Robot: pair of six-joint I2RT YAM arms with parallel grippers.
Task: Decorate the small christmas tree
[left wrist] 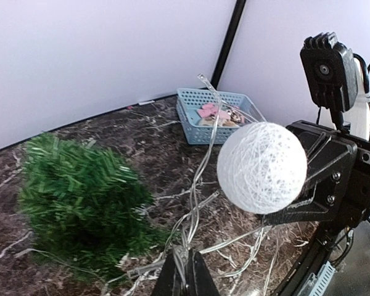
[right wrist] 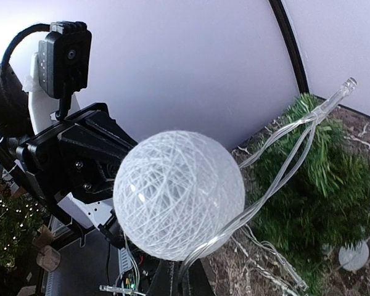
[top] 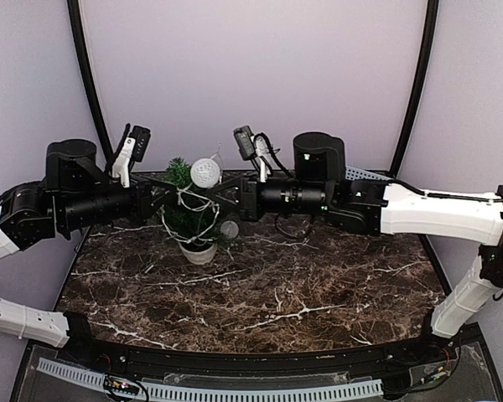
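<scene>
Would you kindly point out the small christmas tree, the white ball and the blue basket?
small christmas tree (left wrist: 80, 203): left wrist view, middle of the green branches.
white ball (left wrist: 262, 168): left wrist view, centre of its surface.
blue basket (left wrist: 185, 120): left wrist view, its near side wall.

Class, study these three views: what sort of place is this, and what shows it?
Likely a robot test booth: two black-and-white robot arms over a dark marble-patterned table, plain lilac backdrop walls around it, and a black camera on each wrist.
</scene>
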